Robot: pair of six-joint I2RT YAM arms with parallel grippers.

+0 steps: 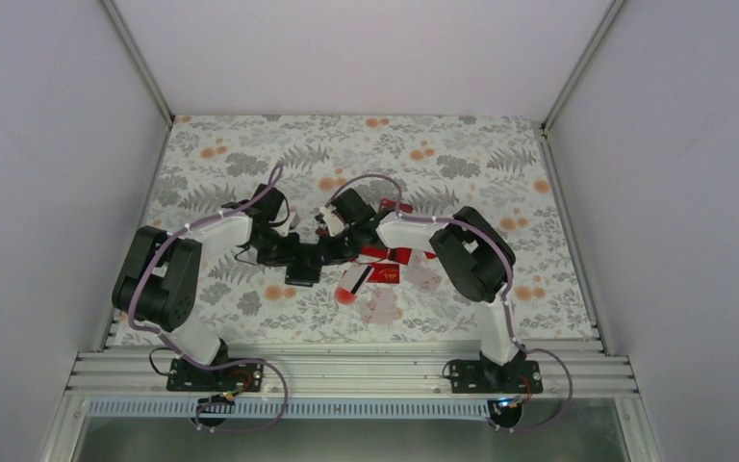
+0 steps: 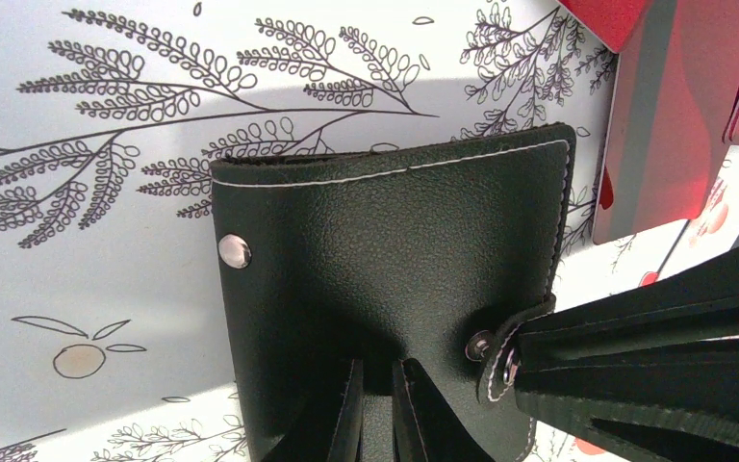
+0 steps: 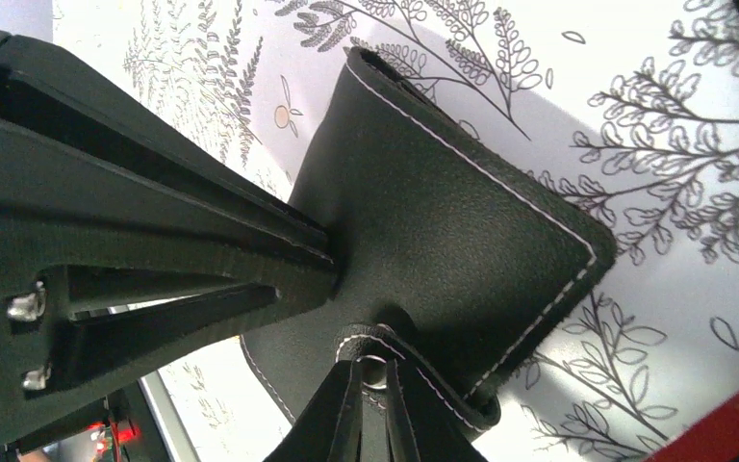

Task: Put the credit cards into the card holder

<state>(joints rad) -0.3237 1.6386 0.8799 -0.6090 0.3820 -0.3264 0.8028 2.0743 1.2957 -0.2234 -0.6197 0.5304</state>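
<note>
on floral cloth (image 2: 106, 269), card holder (image 2: 385, 241) looks floppy; l gripper (image 2: 377, 373) presses on its face, r gripper (image 3: 370, 373) pinches its snap tab (image 2: 500, 375), apt holds.

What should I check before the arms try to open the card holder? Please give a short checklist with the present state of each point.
1. The left end effector is shut against the face of the card holder: ok.
2. The right end effector is shut on the snap strap: ok.
3. Holder open with its pocket showing: not ok, it is folded shut.
4. The credit cards lie on the table beside the holder: ok.
5. A card already inside: cannot tell.
</note>
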